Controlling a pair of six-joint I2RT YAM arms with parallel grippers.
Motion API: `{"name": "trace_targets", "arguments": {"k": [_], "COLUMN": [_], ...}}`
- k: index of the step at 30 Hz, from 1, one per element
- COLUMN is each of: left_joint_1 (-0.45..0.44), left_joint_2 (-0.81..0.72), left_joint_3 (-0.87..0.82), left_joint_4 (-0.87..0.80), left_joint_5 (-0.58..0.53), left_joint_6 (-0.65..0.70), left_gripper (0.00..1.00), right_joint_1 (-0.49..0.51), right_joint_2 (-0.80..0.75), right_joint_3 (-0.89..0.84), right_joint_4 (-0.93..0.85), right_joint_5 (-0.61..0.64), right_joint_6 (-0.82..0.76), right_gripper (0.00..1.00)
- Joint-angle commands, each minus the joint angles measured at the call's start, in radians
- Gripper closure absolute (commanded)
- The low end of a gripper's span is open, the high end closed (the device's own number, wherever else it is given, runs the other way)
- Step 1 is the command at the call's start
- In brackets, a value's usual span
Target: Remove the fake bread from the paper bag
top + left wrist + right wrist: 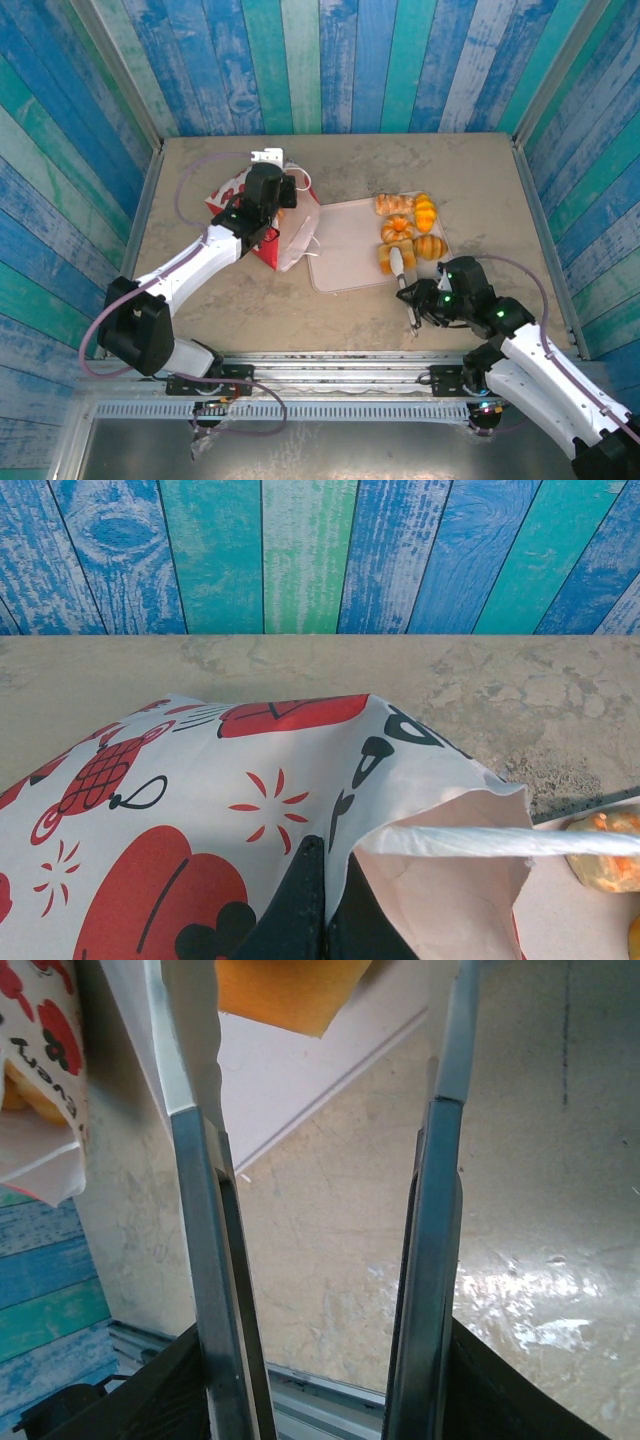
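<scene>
The fake bread (398, 229) lies clustered on the far right part of the pale tray (345, 250), just right of the tabletop's (470, 180) middle. An orange piece shows between the fingers of my right tool (320, 1110), which stand wide apart by the tray's near edge. The paper bag (228, 192) lies on its side toward the tabletop's left edge, mouth at the tray's left edge. My left tool (325, 910) is pinched on the bag's rim beside a white handle (450, 840).
</scene>
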Motion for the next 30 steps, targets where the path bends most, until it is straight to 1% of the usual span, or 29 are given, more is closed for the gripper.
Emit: {"name": "trace_targets", "arguments": {"k": [1, 17, 30], "left_joint_1": [-0.001, 0.000, -0.001], "left_joint_2": [0.014, 0.020, 0.021], "left_joint_3": [-0.004, 0.002, 0.002], "left_joint_4": [0.040, 0.039, 0.038], "left_joint_5": [-0.006, -0.018, -0.017], "left_joint_6": [0.013, 0.017, 0.016], "left_gripper": [0.98, 0.99, 0.99], "right_joint_1": [-0.006, -0.027, -0.053], "right_joint_2": [-0.011, -0.028, -0.044], "right_joint_3": [0.039, 0.133, 0.251], "right_joint_4": [-0.069, -0.230, -0.370], "right_joint_5": [0.023, 0.101, 0.189], "right_joint_6": [-0.016, -0.073, -0.131], "right_gripper": [0.46, 0.40, 0.39]}}
